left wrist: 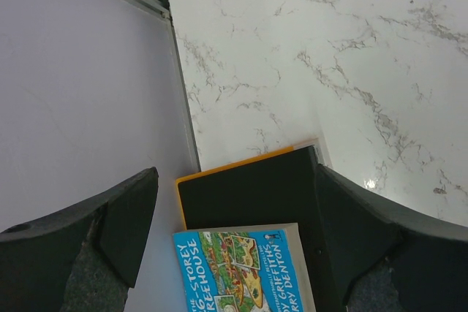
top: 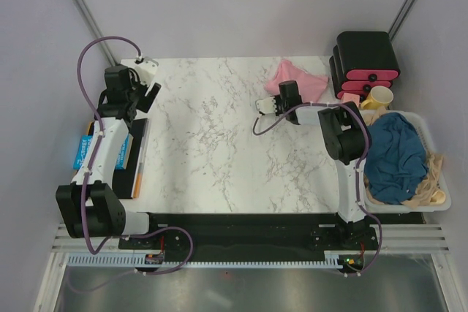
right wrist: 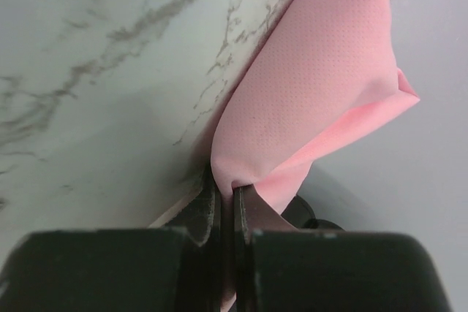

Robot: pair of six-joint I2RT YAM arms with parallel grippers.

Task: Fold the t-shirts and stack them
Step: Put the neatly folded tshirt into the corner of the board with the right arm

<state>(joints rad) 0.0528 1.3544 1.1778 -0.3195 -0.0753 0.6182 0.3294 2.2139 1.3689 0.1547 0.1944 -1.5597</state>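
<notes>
Top view, pink shirt point(top: 298, 78): bunched heap at the far edge of the worktop point(top: 212, 144), right of centre; not spread, not folded.
Top view, teal shirt point(top: 395, 155): crumpled in the white basket point(top: 433, 128) beside the worktop's right edge, lying on beige cloth.
Top view, right gripper point(top: 289, 91): at the near-left edge of the pink shirt.
Top view, left gripper point(top: 139, 93): over the far-left corner, well apart from both shirts.
Top view, other items: black boxes point(top: 364, 52) and a yellow mug point(top: 379, 97) behind the basket.
Left wrist view, left gripper point(left wrist: 234, 202): jaws wide apart, nothing between them; below lie a book point(left wrist: 241, 268) on a black board point(left wrist: 248, 188) and the bare worktop point(left wrist: 329, 56). No shirt in view.
Right wrist view, right gripper point(right wrist: 232, 202): jaws pressed together on a fold of the pink shirt point(right wrist: 314, 93), which rises from the pinch; the worktop point(right wrist: 95, 71) is alongside.
Done: nothing folded, nothing stacked.
In hand (judged): pulling the pink shirt out to lay it flat.
Left: spread and fold the pink shirt; fetch the teal shirt from the basket, fold it; stack the two.
Stage (judged): near the start.
</notes>
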